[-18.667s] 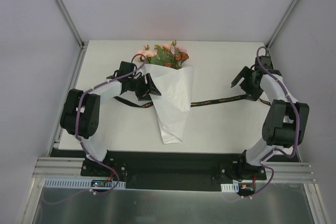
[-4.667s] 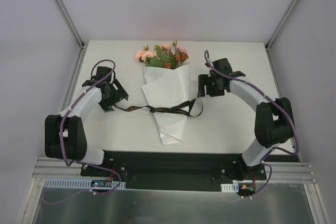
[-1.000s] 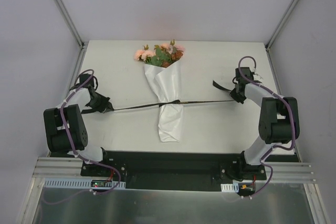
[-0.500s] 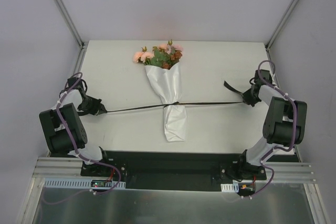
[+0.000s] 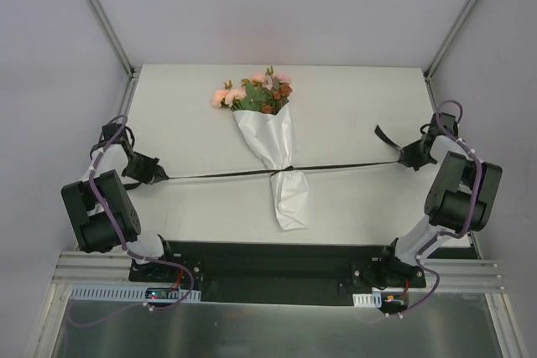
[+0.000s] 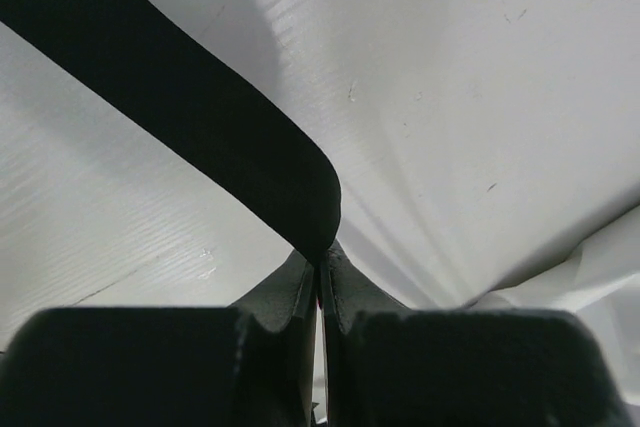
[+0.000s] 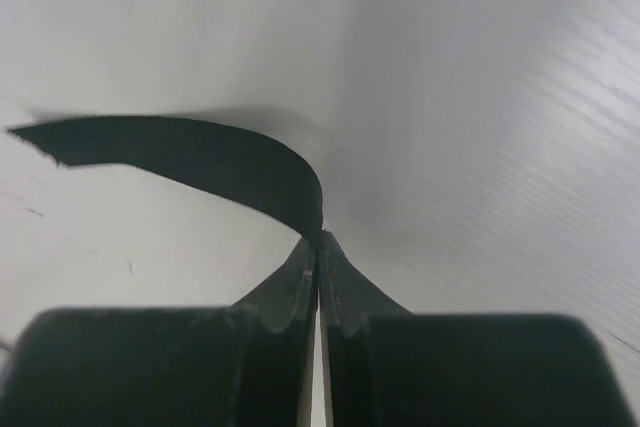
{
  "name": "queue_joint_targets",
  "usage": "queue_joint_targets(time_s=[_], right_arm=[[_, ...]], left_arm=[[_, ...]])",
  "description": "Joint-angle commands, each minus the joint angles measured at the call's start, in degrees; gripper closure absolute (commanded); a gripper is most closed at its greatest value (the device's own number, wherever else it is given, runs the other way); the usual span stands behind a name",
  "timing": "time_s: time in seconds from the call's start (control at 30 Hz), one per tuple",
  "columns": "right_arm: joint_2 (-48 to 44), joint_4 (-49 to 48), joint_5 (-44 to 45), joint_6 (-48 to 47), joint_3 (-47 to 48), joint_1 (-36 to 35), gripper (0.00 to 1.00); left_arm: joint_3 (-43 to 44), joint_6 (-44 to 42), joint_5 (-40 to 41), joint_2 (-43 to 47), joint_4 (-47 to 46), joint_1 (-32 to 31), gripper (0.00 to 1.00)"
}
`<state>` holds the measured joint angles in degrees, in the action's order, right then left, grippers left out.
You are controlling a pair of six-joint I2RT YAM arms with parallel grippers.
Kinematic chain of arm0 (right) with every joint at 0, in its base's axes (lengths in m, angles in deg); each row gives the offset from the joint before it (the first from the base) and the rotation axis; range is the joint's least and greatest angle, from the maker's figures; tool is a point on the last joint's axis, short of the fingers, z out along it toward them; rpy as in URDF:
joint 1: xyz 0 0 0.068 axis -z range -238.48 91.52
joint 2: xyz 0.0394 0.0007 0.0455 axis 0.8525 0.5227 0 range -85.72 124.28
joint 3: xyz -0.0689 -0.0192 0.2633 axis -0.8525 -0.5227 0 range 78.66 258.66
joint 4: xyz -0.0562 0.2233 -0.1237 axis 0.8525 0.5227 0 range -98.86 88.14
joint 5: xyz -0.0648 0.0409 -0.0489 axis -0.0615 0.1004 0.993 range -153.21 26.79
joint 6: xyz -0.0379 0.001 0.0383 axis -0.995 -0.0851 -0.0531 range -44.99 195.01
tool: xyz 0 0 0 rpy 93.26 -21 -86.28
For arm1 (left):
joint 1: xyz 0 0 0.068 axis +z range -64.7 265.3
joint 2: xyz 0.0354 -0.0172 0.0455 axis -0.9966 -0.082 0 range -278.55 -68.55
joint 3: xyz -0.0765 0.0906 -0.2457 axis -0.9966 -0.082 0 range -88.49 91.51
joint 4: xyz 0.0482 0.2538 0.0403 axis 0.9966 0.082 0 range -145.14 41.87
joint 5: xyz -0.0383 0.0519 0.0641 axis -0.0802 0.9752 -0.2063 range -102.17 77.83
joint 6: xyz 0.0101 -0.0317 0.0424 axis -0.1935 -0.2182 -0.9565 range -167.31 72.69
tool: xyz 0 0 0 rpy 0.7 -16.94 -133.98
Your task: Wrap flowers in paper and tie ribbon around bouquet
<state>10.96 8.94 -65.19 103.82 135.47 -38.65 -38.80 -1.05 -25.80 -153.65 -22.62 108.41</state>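
Observation:
The bouquet lies on the white table, its pink and rust flowers at the far end and the white paper cone pointing toward me. A black ribbon is cinched round the cone's narrow part and stretches taut to both sides. At the table's left edge my left gripper is shut on the ribbon's left end. My right gripper, far right, is shut on the right end, whose loose tail curls past the fingertips.
Grey enclosure walls with metal corner posts stand close behind both grippers. The black base rail runs along the near edge below the bouquet's tip.
Both grippers have pulled further apart, the right one most, drawing the ribbon tight. The paper is pinched narrower at the ribbon, and the bouquet has slid right and tilted slightly.

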Motion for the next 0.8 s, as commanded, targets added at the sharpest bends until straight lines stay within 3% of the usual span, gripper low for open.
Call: queue_joint_targets(time_s=[0.0, 0.03, 0.07, 0.1, 0.13, 0.2, 0.3, 0.33, 0.37, 0.5, 0.53, 0.63, 0.77], right_arm=[[-0.8, 1.3, -1.8, -4.5, 5.1, -3.4, 0.87], [-2.1, 2.7, -1.5, -5.1, 5.3, -4.2, 0.66], [-3.0, 5.7, -1.1, -6.2, 5.4, -4.9, 0.56], [-4.2, 7.2, -0.6, -6.8, 5.1, -5.8, 0.49], [-6.5, 8.6, -0.5, -7.2, 4.2, -5.9, 0.32], [-8.8, 11.8, -1.6, -9.2, 3.0, -6.5, 0.20], [-13.3, 15.0, -2.8, -10.8, 1.9, -10.0, 0.02], [-14.4, 15.0, -3.6, -10.4, 1.3, -11.7, 0.00], [-15.5, 15.7, -4.1, -9.0, 1.1, -13.8, 0.00], [-16.4, 12.4, -8.9, 7.4, -2.8, -25.6, 0.00], [-16.5, 10.9, -8.7, 15.3, -3.9, -27.6, 0.01], [-16.3, 8.9, -1.8, 24.9, -4.8, -35.0, 0.02], [-13.5, 7.7, 0.2, 31.7, -5.0, -38.5, 0.05]], left_arm=[[1.8, -5.8, -4.6, 1.2, -2.4, 1.4, 1.00], [0.6, -6.0, -6.7, 2.4, -2.5, 1.2, 0.96], [-0.3, -6.0, -9.4, 3.5, -3.1, 1.3, 0.85], [-1.3, -5.9, -10.8, 5.0, -3.4, 1.2, 0.65], [-3.2, -5.9, -11.6, 8.3, -3.6, 1.0, 0.55], [-4.6, -6.0, -12.9, 11.9, -3.4, -1.0, 0.27], [-6.5, -2.7, -12.3, 17.2, -3.3, -9.2, 0.24], [-6.8, -0.8, -11.5, 18.4, -3.4, -11.9, 0.24], [-7.0, 3.7, -11.0, 18.6, -4.0, -18.5, 0.23], [-7.2, 21.4, -10.1, 13.5, -8.3, -32.0, 0.24], [-6.8, 24.5, -10.2, 12.0, -10.2, -34.1, 0.24], [-5.8, 38.4, -12.9, 5.5, -12.2, -38.3, 0.22], [-3.9, 45.8, -15.9, -2.0, -14.9, -40.9, 0.21]])
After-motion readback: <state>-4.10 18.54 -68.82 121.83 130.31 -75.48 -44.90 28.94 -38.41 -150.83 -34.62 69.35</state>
